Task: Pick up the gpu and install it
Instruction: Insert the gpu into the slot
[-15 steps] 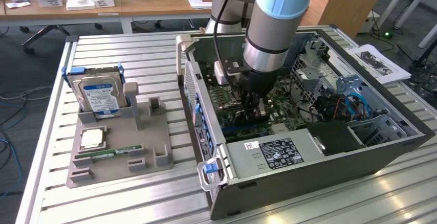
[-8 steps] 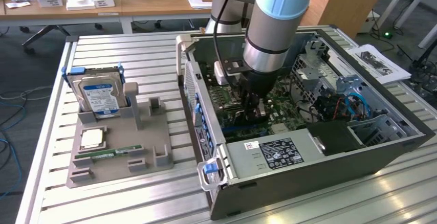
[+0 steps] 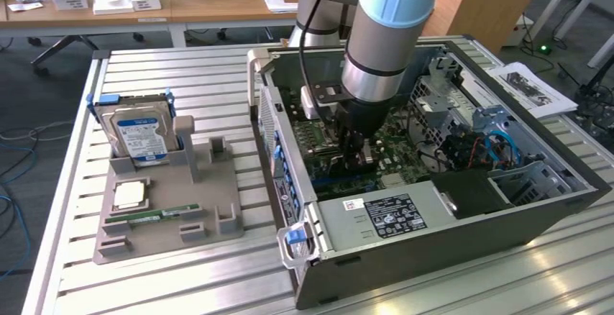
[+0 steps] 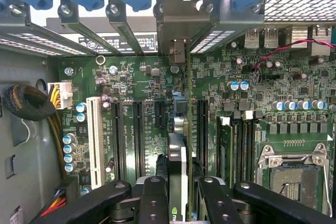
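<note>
1 gripper (image 4: 177, 195), fingers clamped on the gpu (image 4: 177, 150). Card held edge-on, upright, above the green motherboard (image 4: 142, 85) inside the open computer case (image 3: 461, 236), its bracket at the rear slots.

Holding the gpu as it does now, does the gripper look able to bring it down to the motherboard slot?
Probably yes. The gripper is inside the open computer case, its fingers shut on the gpu, held edge-on above the motherboard. Nothing seems to lie between card and board.
</note>
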`<state>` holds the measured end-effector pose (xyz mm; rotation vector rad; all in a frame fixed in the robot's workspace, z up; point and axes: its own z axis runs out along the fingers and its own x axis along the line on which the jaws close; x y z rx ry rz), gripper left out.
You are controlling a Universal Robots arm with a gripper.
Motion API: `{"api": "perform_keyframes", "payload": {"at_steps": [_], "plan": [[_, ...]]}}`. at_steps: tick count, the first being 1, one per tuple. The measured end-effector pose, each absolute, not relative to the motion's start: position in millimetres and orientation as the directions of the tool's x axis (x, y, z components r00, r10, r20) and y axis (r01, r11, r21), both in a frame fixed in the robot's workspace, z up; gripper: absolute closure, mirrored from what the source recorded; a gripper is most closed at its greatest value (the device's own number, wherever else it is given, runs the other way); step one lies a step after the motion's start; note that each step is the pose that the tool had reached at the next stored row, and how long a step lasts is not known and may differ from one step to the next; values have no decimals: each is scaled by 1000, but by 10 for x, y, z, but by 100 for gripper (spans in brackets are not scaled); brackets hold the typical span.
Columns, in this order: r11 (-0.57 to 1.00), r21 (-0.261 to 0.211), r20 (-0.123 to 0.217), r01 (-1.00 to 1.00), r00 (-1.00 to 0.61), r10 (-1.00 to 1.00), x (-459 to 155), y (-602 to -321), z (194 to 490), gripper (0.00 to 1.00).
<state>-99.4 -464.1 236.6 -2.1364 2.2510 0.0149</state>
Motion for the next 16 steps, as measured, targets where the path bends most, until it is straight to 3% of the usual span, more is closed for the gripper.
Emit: {"api": "perform_keyframes", "payload": {"at_steps": [16], "plan": [[59,-19,-34,-998,-58,-998,-1008,-4641,2357,73]]}}
